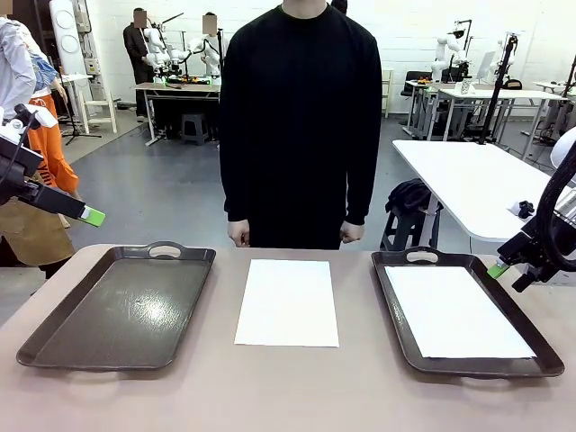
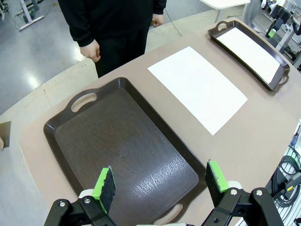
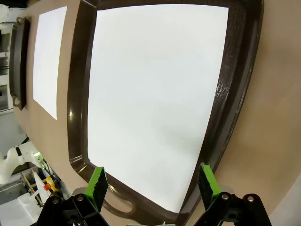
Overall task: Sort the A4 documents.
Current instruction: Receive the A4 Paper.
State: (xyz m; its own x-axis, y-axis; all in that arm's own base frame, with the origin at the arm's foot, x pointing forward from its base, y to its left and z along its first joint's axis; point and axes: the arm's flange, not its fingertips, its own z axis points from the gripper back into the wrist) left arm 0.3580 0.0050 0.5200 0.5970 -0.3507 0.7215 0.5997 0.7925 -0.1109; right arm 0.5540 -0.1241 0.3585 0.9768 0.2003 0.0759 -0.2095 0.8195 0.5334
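Front: a loose A4 sheet (image 1: pixel 287 301) lies on the table (image 1: pixel 288 396); a second sheet (image 1: pixel 454 310) sits inside the right tray (image 1: pixel 391 306). Left wrist: my left gripper (image 2: pixel 162 181) hangs, jaws apart, over the empty left tray (image 2: pixel 117 141). Right wrist: my right gripper (image 3: pixel 153 181), jaws apart, is above the second sheet. The paper looks light, limp and slippery; I'd pinch an edge.

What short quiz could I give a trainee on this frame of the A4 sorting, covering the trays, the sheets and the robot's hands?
1. True or false: the left tray and the right tray each hold an A4 sheet.
2. The loose A4 sheet on the table lies: A) between the two trays; B) left of both trays; C) under the person's fists.
3. Fill in: the left hand and the right hand both have their jaws ___.
Key: 1 false: the second A4 sheet is in the right tray, the left tray holds none. 2 A. 3 open.
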